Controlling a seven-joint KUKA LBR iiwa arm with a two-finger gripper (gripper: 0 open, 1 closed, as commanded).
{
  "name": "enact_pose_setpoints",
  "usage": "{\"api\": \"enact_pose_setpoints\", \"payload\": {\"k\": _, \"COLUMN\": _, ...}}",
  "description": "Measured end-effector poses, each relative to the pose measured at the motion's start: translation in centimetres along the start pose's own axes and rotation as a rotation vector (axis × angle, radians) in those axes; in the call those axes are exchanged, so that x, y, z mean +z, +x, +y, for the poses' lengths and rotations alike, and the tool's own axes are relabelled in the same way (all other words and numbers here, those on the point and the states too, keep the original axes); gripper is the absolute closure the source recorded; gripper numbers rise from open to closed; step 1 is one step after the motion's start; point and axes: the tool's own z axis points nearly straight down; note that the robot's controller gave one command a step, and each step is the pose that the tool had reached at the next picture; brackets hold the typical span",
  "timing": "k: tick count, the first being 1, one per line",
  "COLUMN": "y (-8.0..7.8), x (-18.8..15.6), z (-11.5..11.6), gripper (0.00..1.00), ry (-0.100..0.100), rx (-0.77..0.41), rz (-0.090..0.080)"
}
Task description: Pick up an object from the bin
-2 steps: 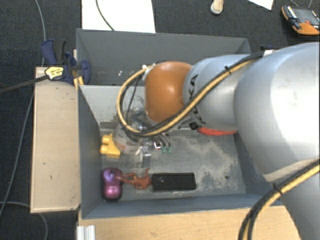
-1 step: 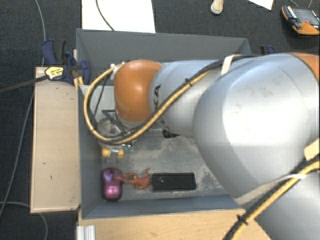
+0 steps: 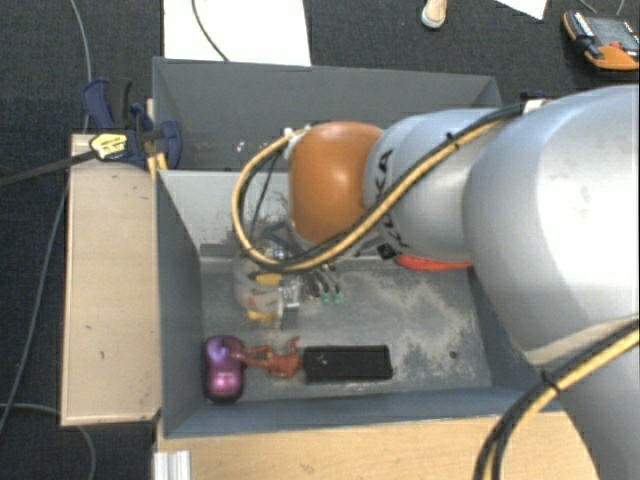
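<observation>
Pincer [image 3: 272, 293] down in left part of bin [image 3: 420, 313], below orange wrist cover [image 3: 325, 178]. Open or closed: cannot tell. Just near of it, along near wall: purple lump [image 3: 222, 366], touching red-orange piece [image 3: 277, 360], black flat bar [image 3: 347, 363] right of that.

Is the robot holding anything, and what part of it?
It cannot be told: the gripper sits low in the bin, its tip lost among cables. The purple toy and black block lie loose nearby.
</observation>
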Motion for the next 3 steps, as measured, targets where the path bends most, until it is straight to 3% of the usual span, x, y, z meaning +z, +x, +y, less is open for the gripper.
{"api": "enact_pose_setpoints", "payload": {"k": 2, "y": 0.3, "x": -1.4, "z": 0.0, "gripper": 1.00, "ry": 0.001, "rx": 0.002, "rz": 0.010}}
{"api": "enact_pose_setpoints", "payload": {"k": 3, "y": 0.2, "x": -5.6, "z": 0.0, "gripper": 1.00, "ry": 0.000, "rx": 0.003, "rz": 0.005}}
